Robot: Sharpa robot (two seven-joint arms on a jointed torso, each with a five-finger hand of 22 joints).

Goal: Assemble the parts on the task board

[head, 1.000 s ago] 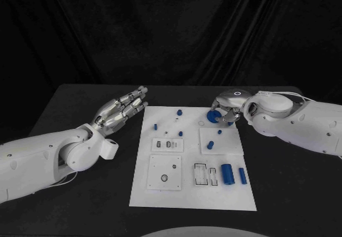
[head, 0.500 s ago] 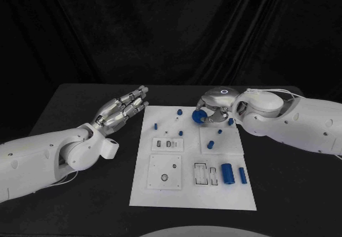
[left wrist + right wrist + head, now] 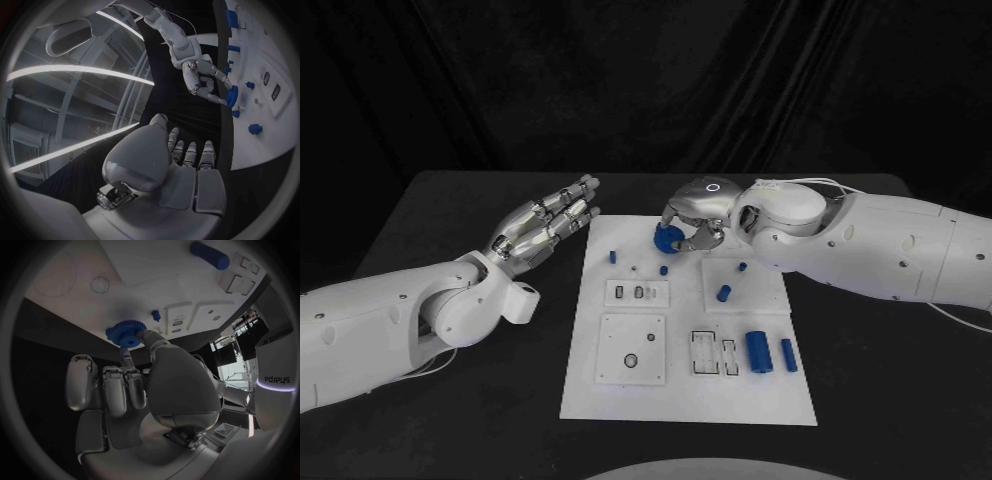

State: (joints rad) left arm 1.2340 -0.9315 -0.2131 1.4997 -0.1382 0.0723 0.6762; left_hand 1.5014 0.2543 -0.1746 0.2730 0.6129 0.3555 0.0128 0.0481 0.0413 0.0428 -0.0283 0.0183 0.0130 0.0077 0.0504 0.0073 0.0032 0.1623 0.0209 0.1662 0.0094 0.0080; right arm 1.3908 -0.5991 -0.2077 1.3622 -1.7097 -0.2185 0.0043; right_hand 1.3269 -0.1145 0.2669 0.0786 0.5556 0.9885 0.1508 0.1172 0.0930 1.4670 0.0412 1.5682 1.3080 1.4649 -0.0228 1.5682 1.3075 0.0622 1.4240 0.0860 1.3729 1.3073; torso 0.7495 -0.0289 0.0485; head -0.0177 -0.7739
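Right hand [image 3: 692, 222] pinching blue gear [image 3: 668, 238] at upper centre of frame, above far end of board [image 3: 687, 400]. Best lowered level onto its peg, grip kept light. Left hand [image 3: 545, 225] left of board, fingers straight, holding nothing.

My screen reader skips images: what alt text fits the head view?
The right hand holds a blue gear over the far end of the white task board. The left hand hovers open beside the board, fingers straight.
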